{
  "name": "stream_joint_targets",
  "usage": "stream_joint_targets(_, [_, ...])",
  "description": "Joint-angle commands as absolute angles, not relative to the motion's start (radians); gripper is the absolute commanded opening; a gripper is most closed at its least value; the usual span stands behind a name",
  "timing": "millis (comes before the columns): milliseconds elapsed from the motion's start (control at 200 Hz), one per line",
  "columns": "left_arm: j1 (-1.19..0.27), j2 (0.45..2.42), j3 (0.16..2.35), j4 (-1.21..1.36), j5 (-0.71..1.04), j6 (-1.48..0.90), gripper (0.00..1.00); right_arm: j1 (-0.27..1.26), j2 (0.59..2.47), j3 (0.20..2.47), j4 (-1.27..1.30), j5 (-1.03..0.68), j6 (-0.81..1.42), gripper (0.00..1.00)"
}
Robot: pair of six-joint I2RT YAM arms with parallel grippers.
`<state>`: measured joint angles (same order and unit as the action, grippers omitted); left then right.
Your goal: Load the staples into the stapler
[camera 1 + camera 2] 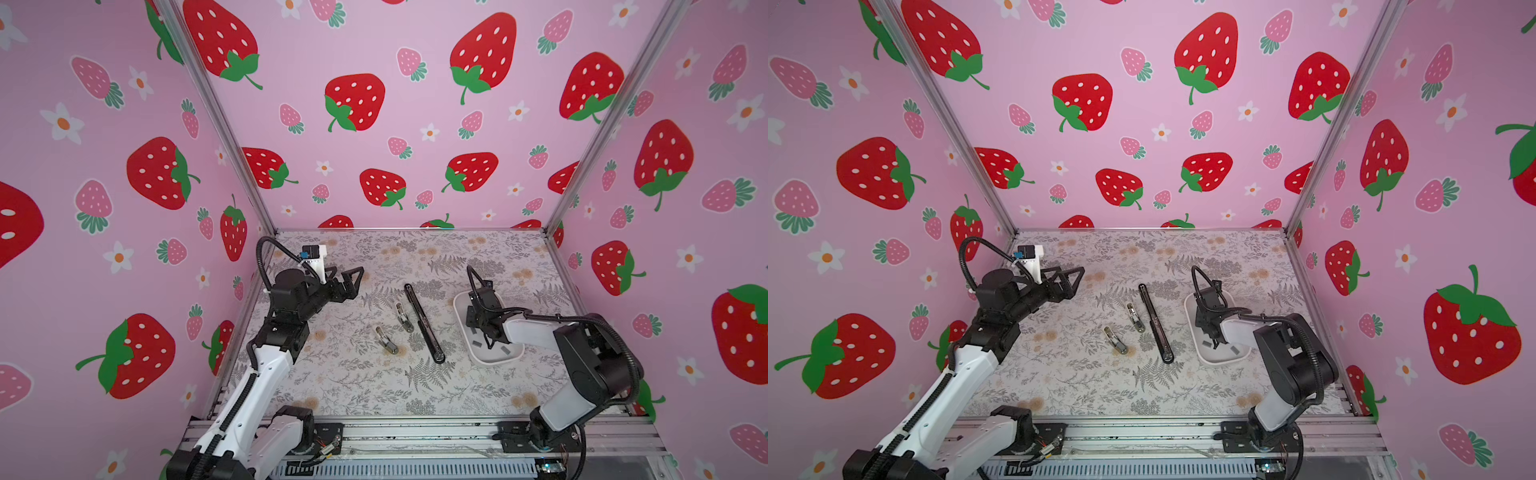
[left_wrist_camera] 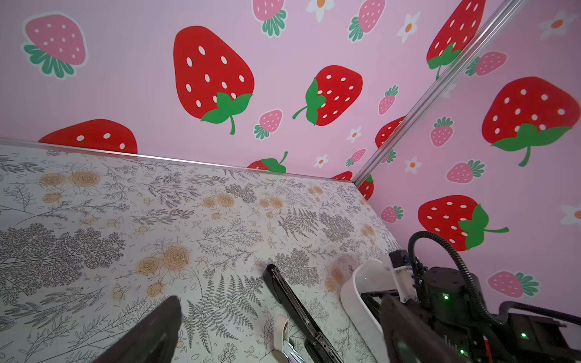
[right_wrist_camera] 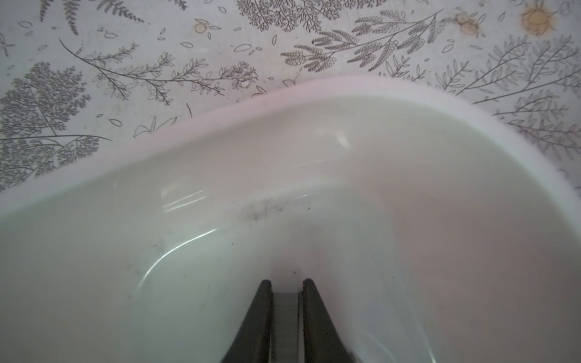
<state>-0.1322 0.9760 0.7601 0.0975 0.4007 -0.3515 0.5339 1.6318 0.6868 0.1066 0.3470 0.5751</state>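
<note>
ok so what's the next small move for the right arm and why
Probably finish closing the right gripper, then lift it straight up out of the white tray. Its jaws are still closing on a grey staple strip inside the tray, and the long black stapler lies apart from the tray, beside it, so the strip must clear the rim before travelling there.

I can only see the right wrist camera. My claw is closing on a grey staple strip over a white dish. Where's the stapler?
Observer: In both top views, the long black stapler lies on the table to the left of your white dish, not touching it.
Operator: Are there more strips?
Observer: Yes, two more staple strips lie in the dish, at its near end.
Operator: What's my other claw doing?
Observer: The left claw is open and empty, over the left side of the table.
</note>
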Motion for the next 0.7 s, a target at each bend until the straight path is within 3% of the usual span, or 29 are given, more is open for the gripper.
stream_joint_targets(0, [-0.138, 0.976, 0.797, 0.109, 0.399, -0.341, 0.99, 0.531, 1.62, 0.661, 0.049, 0.348, 0.582, 0.19])
stream_joint_targets(365, [-0.14, 0.988, 0.802, 0.105, 0.404, -0.341, 1.0, 0.531, 1.621, 0.668, 0.055, 0.338, 0.579, 0.11])
stream_joint_targets(695, [-0.177, 1.066, 0.882, 0.001, 0.479, -0.335, 0.98, 0.577, 1.306, 0.611, 0.086, 0.344, 0.545, 0.08])
